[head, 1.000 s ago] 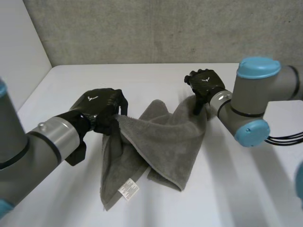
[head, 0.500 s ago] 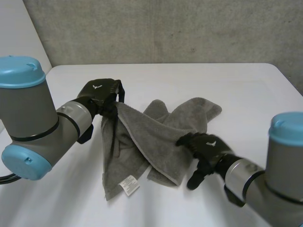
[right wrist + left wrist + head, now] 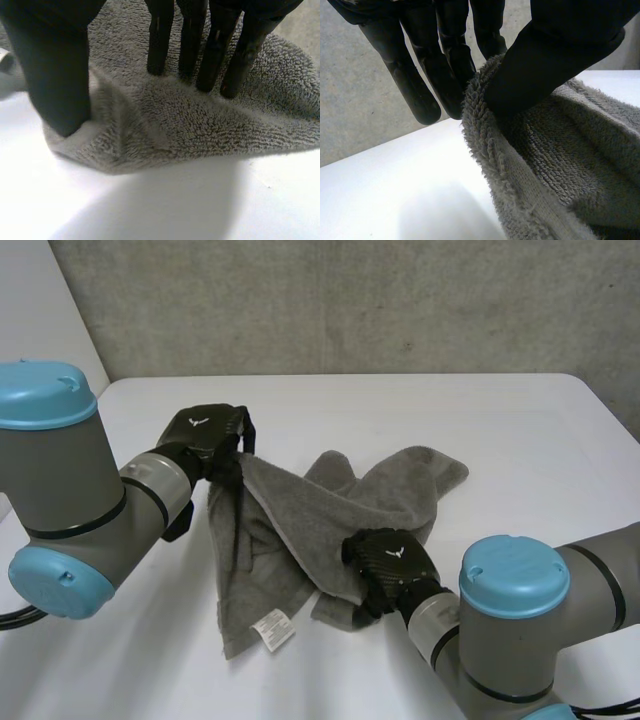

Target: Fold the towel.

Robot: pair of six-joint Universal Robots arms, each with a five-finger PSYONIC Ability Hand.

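White counter (image 3: 520, 440), grey terry towel (image 3: 330, 510) lying rumpled near its middle, partly doubled over itself, one end trailing towards the far right. Left robot hand (image 3: 207, 440) holds the towel's left upper corner lifted off the counter; in the left wrist view the thumb presses the hem against the fingers (image 3: 445, 75), a firm pinch. Right robot hand (image 3: 385, 560) sits on the near edge: fingers (image 3: 210, 55) straight on top, thumb at the hem, cloth ridged between them, which reads as a pinch forming. Sewn label (image 3: 271, 630) faces up at the near left corner. Step judged: securing two corners. Next move calls for lifting and drawing the robot hands apart to flatten the towel before folding.
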